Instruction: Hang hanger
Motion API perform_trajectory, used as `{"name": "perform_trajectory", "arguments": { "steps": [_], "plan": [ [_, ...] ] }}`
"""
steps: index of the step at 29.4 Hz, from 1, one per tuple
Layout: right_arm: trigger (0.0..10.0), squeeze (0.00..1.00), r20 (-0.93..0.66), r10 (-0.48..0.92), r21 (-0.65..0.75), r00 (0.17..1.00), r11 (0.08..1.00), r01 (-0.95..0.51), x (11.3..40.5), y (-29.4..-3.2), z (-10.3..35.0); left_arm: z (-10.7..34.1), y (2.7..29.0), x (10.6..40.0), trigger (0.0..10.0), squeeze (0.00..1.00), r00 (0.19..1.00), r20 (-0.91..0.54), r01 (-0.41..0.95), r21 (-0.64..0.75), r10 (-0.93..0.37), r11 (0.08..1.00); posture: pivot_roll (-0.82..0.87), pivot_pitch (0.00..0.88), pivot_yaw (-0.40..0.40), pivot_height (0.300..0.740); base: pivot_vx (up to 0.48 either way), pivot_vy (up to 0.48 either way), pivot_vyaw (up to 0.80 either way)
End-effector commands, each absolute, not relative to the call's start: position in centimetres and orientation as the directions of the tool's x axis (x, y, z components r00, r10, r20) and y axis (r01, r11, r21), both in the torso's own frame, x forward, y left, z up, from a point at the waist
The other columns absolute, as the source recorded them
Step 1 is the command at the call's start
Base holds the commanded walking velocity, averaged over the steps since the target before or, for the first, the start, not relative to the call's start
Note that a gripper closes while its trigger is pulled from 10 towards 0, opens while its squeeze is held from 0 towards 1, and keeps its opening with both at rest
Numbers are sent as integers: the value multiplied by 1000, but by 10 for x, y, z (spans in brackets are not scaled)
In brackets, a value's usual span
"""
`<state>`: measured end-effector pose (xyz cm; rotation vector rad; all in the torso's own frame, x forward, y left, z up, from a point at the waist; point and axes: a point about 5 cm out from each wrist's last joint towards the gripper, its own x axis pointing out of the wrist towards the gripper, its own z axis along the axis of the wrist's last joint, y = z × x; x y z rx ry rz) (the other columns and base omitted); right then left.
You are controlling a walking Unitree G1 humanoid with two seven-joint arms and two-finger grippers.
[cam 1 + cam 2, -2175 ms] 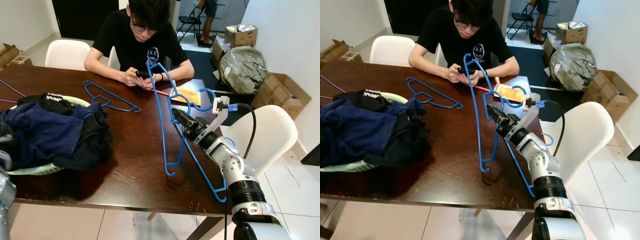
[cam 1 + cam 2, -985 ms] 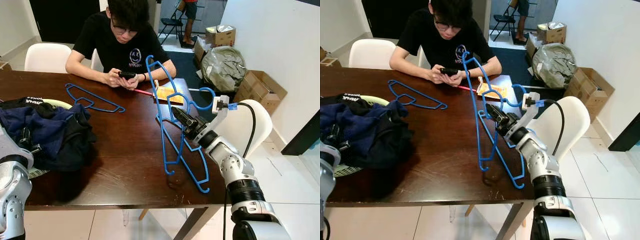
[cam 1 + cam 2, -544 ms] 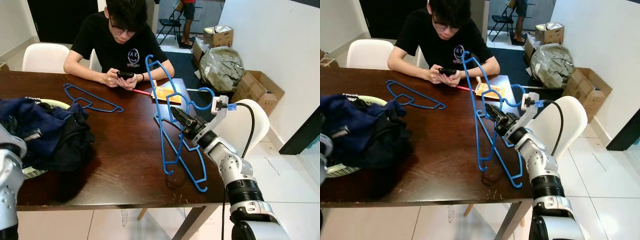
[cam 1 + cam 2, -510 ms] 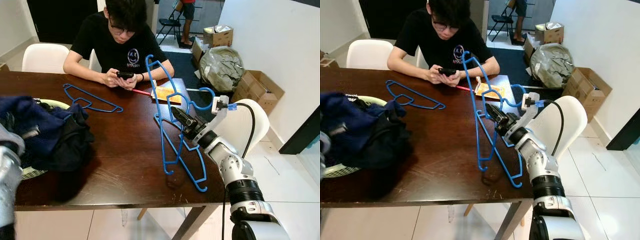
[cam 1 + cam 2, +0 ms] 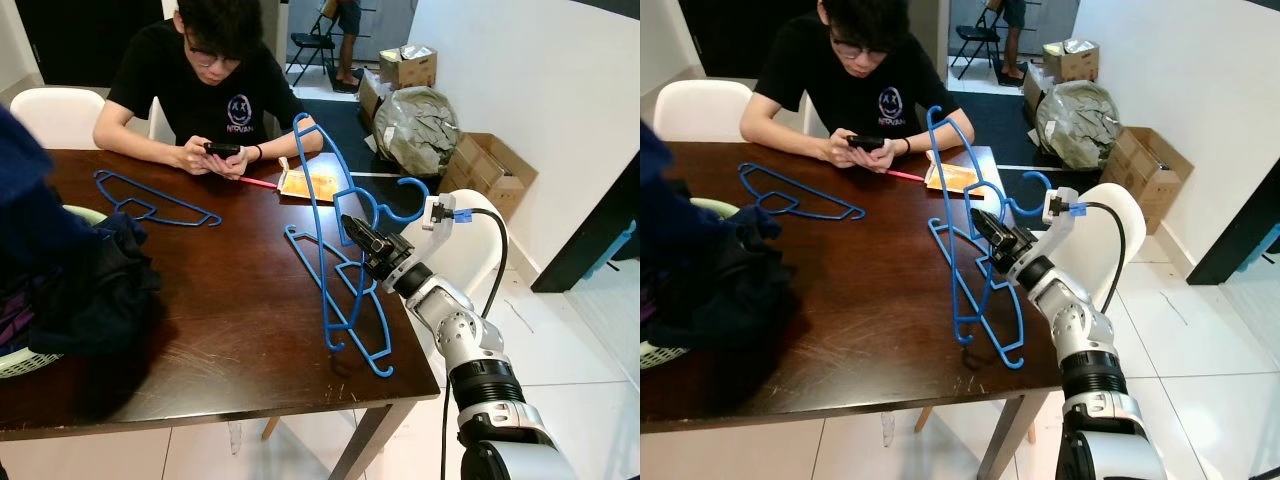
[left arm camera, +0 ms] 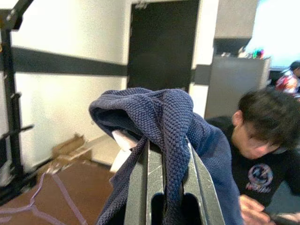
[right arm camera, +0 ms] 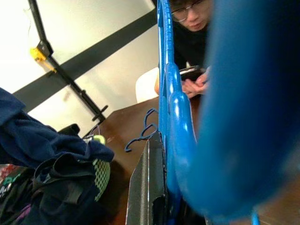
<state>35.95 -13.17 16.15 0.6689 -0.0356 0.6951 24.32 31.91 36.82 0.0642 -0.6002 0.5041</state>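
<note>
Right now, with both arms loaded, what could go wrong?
1. The right end effector holds a blue hanger upright; a second hanger lying under it on the table could snag.
2. The person sits close behind it.
3. The navy garment in the left end effector may slip.

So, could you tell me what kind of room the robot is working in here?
Probably a home dining area: a dark wooden table with white chairs, clothes in a laundry basket, and cardboard boxes along the wall.
</note>
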Motion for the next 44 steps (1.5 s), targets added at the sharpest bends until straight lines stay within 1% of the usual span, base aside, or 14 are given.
{"name": "perform_trajectory", "arguments": {
  "steps": [1,8,11,12,15,16,19,20,21,22,23,32,36,44],
  "plan": [
    [10000,0,258,567,567,783,567,-597,361,-133,164,379,316,240,0,0,694,586,-483,-53,419,874,176,0,-84,740,0,0,0],
    [10000,0,262,558,578,787,562,-591,362,-134,164,395,300,242,0,0,709,631,-364,-54,315,930,177,0,-82,740,0,0,0],
    [10000,0,262,557,581,789,562,-589,362,-134,164,397,285,247,0,0,740,637,-237,-54,217,970,177,0,-82,740,0,0,0],
    [10000,0,261,555,584,790,561,-587,362,-134,164,400,253,250,0,0,755,655,-8,-34,28,999,181,0,-85,740,0,0,0],
    [10000,0,261,555,584,790,561,-587,362,-134,164,400,253,250,0,0,755,655,-8,-34,28,999,181,0,-85,740,0,0,0],
    [10000,0,261,552,588,792,559,-584,363,-134,164,407,218,246,0,0,711,681,234,8,-177,972,179,0,-85,740,0,0,0],
    [10000,0,261,552,588,792,559,-584,363,-134,164,407,218,246,0,0,711,681,234,8,-177,972,179,0,-85,740,0,0,0],
    [10000,0,264,545,599,796,554,-578,363,-135,163,425,191,233,0,0,586,738,444,51,-333,894,175,0,-86,740,0,0,0],
    [10000,0,264,545,599,796,554,-578,363,-135,163,425,191,233,0,0,586,738,444,51,-333,894,175,0,-86,740,0,0,0],
    [10000,0,270,531,618,804,544,-567,365,-137,163,464,175,206,0,0,383,814,583,153,-436,798,182,0,-95,740,0,0,0],
    [10000,0,273,523,628,807,539,-561,365,-138,164,482,179,196,0,0,325,834,574,201,-447,793,190,0,-100,740,0,0,0],
    [10000,0,277,484,662,830,529,-530,369,-145,164,518,191,181,0,0,248,844,537,289,-476,792,193,0,-96,740,0,0,0],
    [10000,0,271,473,661,839,542,-519,370,-146,165,512,185,186,0,0,269,826,565,280,-495,776,185,0,-92,740,0,0,0],
    [10000,0,238,405,597,883,656,-462,376,-168,175,429,200,249,0,0,669,629,418,123,-396,900,158,0,-84,740,0,0,0]
  ]
}}
